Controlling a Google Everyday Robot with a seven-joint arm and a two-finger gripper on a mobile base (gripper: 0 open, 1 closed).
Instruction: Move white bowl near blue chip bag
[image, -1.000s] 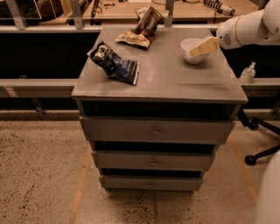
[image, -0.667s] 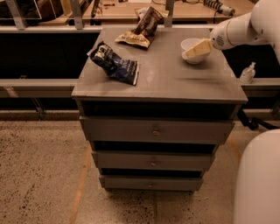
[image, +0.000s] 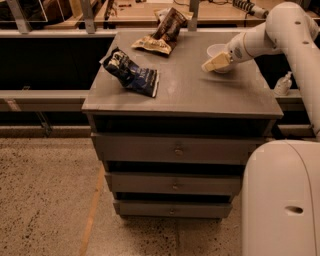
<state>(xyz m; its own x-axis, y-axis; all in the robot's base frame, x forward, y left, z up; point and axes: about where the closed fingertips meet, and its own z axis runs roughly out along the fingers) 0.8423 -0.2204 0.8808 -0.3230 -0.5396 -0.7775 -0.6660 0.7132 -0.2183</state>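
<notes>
A: Camera view. What did we log?

B: The gripper (image: 216, 62) sat upper right of the frame, at the near-left rim of the white bowl (image: 217, 49). Over the last second it had slid left and a bit down-frame across the bowl. Before that it was over the bowl's right half.

A: Did the bowl move?

B: Not that we could see. It sat at the same spot on the right rear of the cabinet top (image: 200, 92) and was still resting on it.

A: Grip state?

B: We couldn't tell how far open it was. The gripper overlapped the bowl rim, but it hadn't yet closed on the rim.

A: And the target?

B: The blue chip bag (image: 132, 74) lay crumpled at the left of the top, toward the front edge and well apart from the bowl, and it hadn't shifted. The brown chip bag (image: 161, 36) lay at the back, between the two and further up-frame. It wasn't ours to touch.

A: Anything else shift?

B: The robot base (image: 280, 200) filled more of the lower right than it had a second ago.

A: So what did we conclude?

B: We judged the approach was finishing and the grasp was in progress or about to start. The transfer hadn't begun. The bowl still had to go left and down-frame across bare tabletop, staying in front of the brown bag.
</notes>
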